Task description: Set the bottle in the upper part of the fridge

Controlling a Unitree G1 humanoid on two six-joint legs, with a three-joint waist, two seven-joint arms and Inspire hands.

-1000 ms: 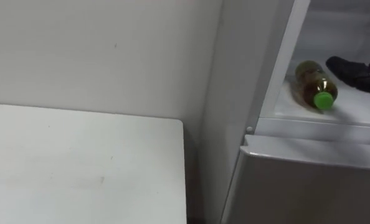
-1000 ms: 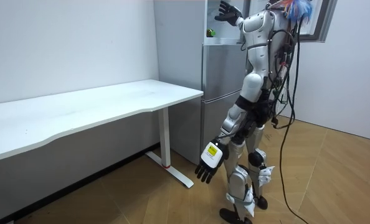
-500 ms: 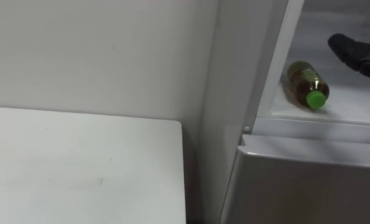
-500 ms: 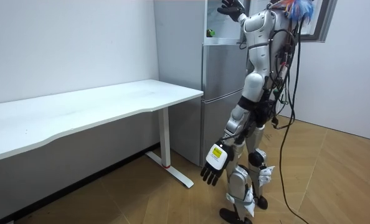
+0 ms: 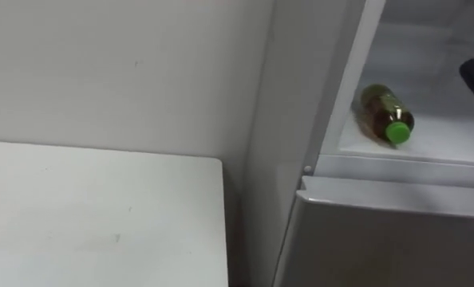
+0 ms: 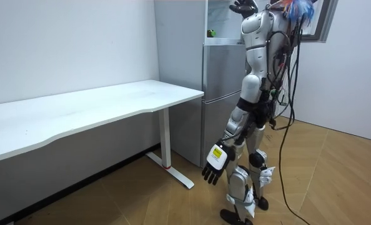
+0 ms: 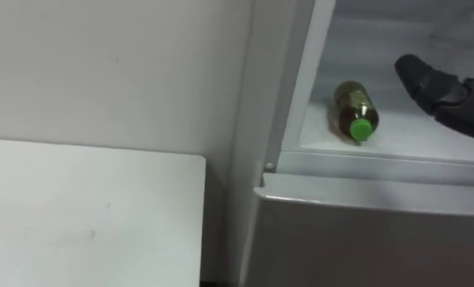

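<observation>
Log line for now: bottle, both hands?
bottle: on its side on upper fridge shelf, cap outward | right hand: open, near bottle, not touching | left hand: open, hanging at side

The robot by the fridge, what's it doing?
The robot stands facing the fridge, next to a white table. The bottle lies on its side on the shelf of the open upper part, green cap toward the front. The robot's right hand is up in front of there, near the bottle but not touching it, open and empty. Its left hand hangs open by its leg. So the bottle looks put away already.
</observation>
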